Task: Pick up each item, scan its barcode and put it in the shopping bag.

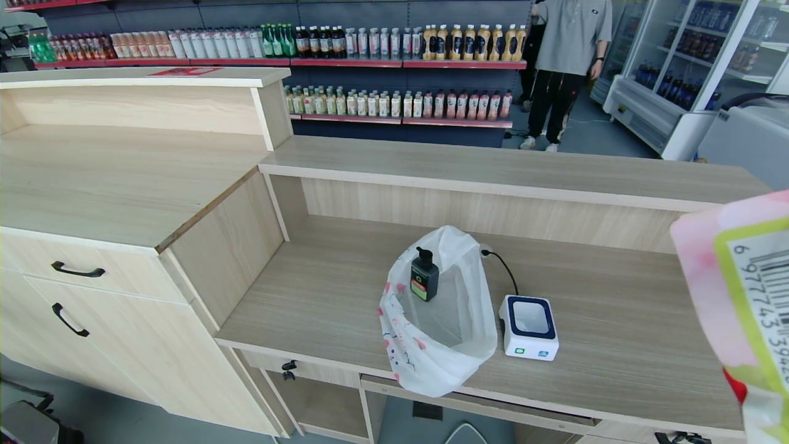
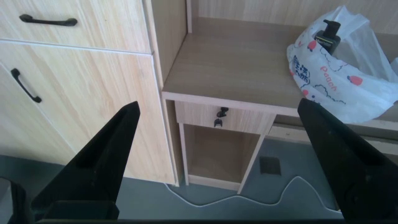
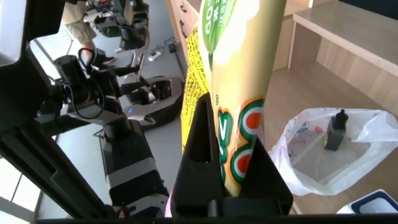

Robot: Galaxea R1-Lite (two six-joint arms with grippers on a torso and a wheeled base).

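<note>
A white printed shopping bag [image 1: 439, 333] stands open on the low counter with a black pump bottle [image 1: 424, 275] upright inside it. Beside the bag sits a white and blue barcode scanner [image 1: 529, 325]. A pink, yellow and green snack packet [image 1: 746, 308] hangs high at the right, close to the head camera, barcode side facing it. My right gripper [image 3: 230, 168] is shut on this snack packet [image 3: 239, 81], above and off to the side of the bag [image 3: 323, 168]. My left gripper [image 2: 217, 104] is open and holds nothing, well above counter height in front of the counter's left end, with the bag [image 2: 348, 81] farther off.
A taller cabinet [image 1: 123, 185] with a black-handled drawer above a black-handled door rises left of the counter. A raised ledge [image 1: 493, 166] runs behind the counter. The scanner's black cable [image 1: 502, 265] trails toward the back wall. Bare countertop [image 1: 629, 333] lies right of the scanner.
</note>
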